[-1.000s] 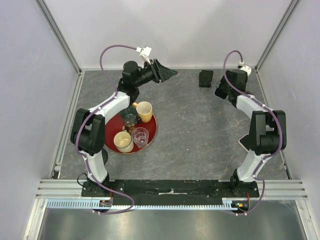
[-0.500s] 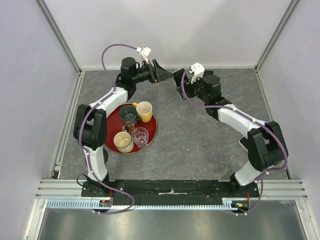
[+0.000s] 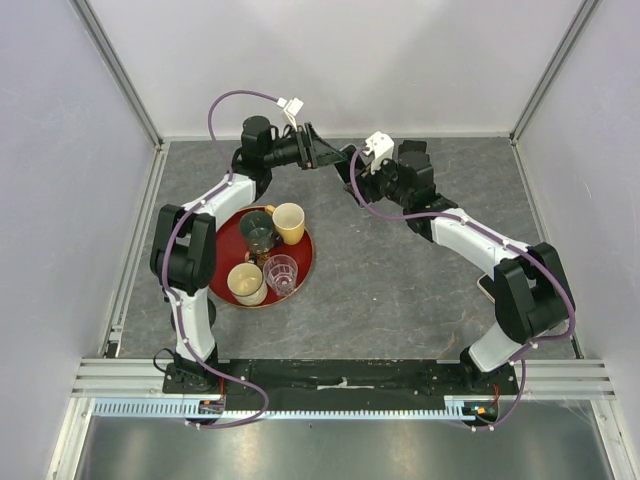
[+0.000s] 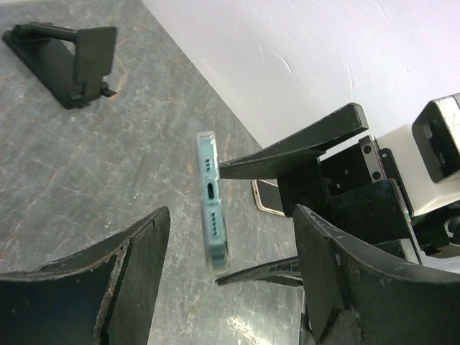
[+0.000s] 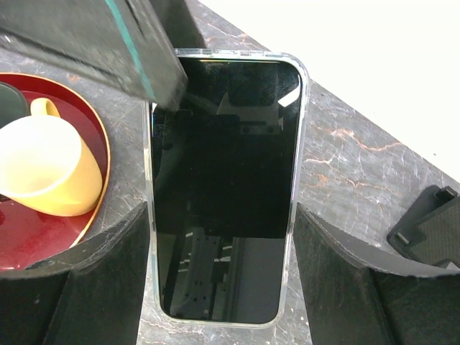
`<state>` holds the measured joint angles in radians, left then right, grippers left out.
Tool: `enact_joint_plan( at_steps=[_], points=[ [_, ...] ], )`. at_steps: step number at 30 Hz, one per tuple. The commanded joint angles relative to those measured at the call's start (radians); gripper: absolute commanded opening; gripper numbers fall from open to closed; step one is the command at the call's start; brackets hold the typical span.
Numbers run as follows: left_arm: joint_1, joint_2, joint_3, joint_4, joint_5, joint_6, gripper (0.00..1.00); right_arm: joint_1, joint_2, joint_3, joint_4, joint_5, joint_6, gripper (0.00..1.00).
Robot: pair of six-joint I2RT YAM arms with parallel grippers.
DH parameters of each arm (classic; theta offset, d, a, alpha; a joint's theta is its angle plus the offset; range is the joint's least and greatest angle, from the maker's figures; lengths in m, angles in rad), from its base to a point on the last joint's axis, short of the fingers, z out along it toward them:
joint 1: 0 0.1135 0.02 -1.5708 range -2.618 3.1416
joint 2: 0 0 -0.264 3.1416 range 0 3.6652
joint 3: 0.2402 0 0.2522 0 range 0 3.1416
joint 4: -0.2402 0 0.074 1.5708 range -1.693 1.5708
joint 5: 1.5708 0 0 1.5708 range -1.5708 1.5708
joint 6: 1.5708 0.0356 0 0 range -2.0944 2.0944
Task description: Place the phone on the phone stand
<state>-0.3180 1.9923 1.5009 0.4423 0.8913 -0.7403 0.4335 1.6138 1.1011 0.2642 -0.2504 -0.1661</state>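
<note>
Nearest: red tray [image 3: 306, 262] of cups [image 3: 288, 222], left of centre, clear of any likely path. A pale-rimmed flat thing [image 3: 484, 286] lies on the tabletop [image 3: 400, 300] by the right arm's elbow; can't tell what it is.

Further back the two arms meet in mid-air. Right gripper [image 5: 221, 212]: jaws clamped on the phone [image 5: 223, 165] across its width, pinching the long edges, screen facing its own camera. That leaves the back and bottom edge free, which I'd guess the holder needs.

Left gripper [image 4: 231, 215]: jaws spread, one either side of the phone's faces, touching neither. Reads as a hand-over, weight on the right arm.

Farthest: phone stand [image 4: 72, 65] on the tabletop near the back wall, well apart from the phone, nothing on it. The left jaws are no obstruction; they'd have to close on the phone before the right arm lets go.
</note>
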Motion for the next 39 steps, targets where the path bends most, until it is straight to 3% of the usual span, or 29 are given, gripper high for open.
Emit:
enact_joint_plan(
  at_steps=[1, 4, 7, 8, 9, 11, 12, 14, 16, 20, 22, 24, 25, 26, 28, 35, 39],
  points=[
    [-0.024, 0.029, 0.071, 0.043, 0.113, 0.002, 0.76, 0.024, -0.034, 0.071, 0.081, -0.018, -0.032, 0.0],
    [-0.042, 0.039, 0.1, -0.016, 0.138, 0.074, 0.68, 0.03, -0.031, 0.071, 0.095, -0.012, -0.03, 0.0],
    [-0.038, 0.017, 0.095, -0.002, 0.112, 0.09, 0.29, 0.031, -0.017, 0.082, 0.093, -0.001, -0.03, 0.03],
    [-0.036, 0.002, 0.056, 0.027, 0.097, 0.091, 0.25, 0.033, -0.011, 0.088, 0.087, 0.002, -0.029, 0.09],
    [-0.038, -0.015, 0.032, 0.056, 0.065, 0.094, 0.2, 0.031, 0.004, 0.1, 0.069, 0.006, -0.027, 0.43],
    [-0.038, -0.074, -0.054, 0.163, 0.035, 0.122, 0.02, 0.031, 0.018, 0.098, 0.076, 0.034, -0.018, 0.63],
    [-0.038, -0.102, -0.089, 0.199, -0.006, 0.131, 0.02, 0.03, 0.032, 0.088, 0.105, 0.045, 0.002, 0.79],
    [-0.036, -0.156, -0.213, 0.331, -0.117, 0.165, 0.02, 0.027, 0.055, 0.085, 0.135, 0.056, 0.029, 0.96],
    [-0.035, -0.249, -0.31, 0.453, -0.21, 0.179, 0.02, 0.021, 0.115, 0.156, 0.089, 0.037, 0.069, 0.98],
    [-0.032, -0.368, -0.599, 0.789, -0.539, 0.144, 0.02, -0.01, 0.228, 0.321, -0.008, 0.007, 0.247, 0.98],
    [-0.023, -0.375, -0.692, 0.979, -0.621, 0.081, 0.02, -0.048, 0.271, 0.359, 0.038, -0.128, 0.432, 0.98],
    [-0.015, -0.333, -0.74, 1.194, -0.702, 0.014, 0.02, -0.082, 0.303, 0.341, 0.221, -0.266, 0.602, 0.98],
    [-0.009, -0.325, -0.77, 1.223, -0.725, -0.079, 0.02, -0.085, 0.314, 0.329, 0.301, -0.289, 0.757, 0.98],
    [-0.007, -0.319, -0.769, 1.222, -0.753, -0.114, 0.02, -0.09, 0.337, 0.318, 0.431, -0.305, 0.83, 0.98],
    [-0.012, -0.314, -0.754, 1.224, -0.729, -0.134, 0.02, -0.081, 0.362, 0.321, 0.522, -0.357, 0.952, 0.98],
    [-0.018, -0.348, -0.729, 1.222, -0.743, -0.097, 0.02, -0.068, 0.38, 0.26, 0.633, -0.385, 1.028, 0.98],
    [-0.013, -0.326, -0.622, 1.222, -0.785, -0.119, 0.02, -0.07, 0.376, 0.227, 0.694, -0.408, 1.053, 0.98]
  ],
)
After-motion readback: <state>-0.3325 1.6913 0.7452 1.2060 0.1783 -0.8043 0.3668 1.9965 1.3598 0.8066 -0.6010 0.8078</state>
